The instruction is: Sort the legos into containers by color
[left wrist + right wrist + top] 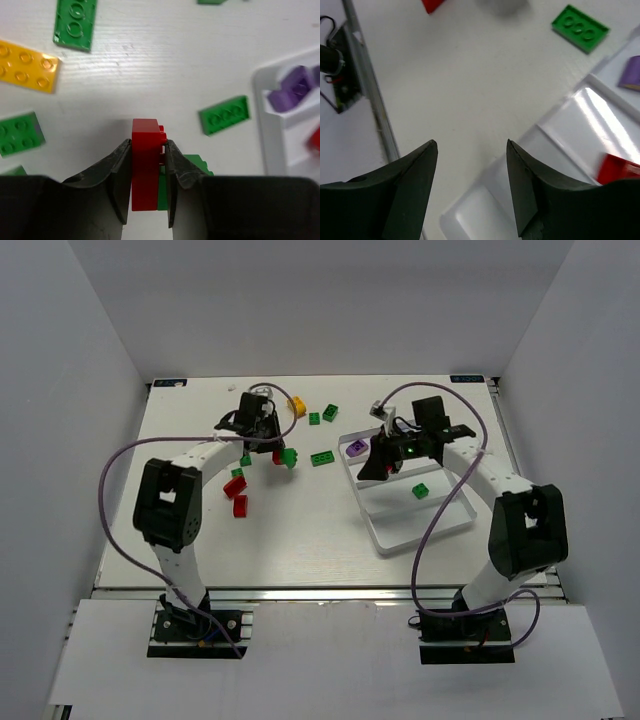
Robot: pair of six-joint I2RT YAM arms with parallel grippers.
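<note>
My left gripper (148, 150) is shut on a red brick (146, 165), standing on edge, with a green brick (192, 164) joined to it, held above the table. In the top view this gripper (274, 447) is left of the white tray (425, 530). My right gripper (471, 145) is open and empty over the tray's near-left corner (485, 210); in the top view it (378, 470) hovers above the tray. The tray holds a purple brick (357, 447), a green brick (421, 491) and a red brick (617, 170).
Loose on the table: a yellow brick (296, 405), green bricks (315, 418) (330, 412), a flat green brick (322, 458), small green ones (245, 460) and two red bricks (238, 496). The table's edge rail (365, 80) runs at the left of the right wrist view.
</note>
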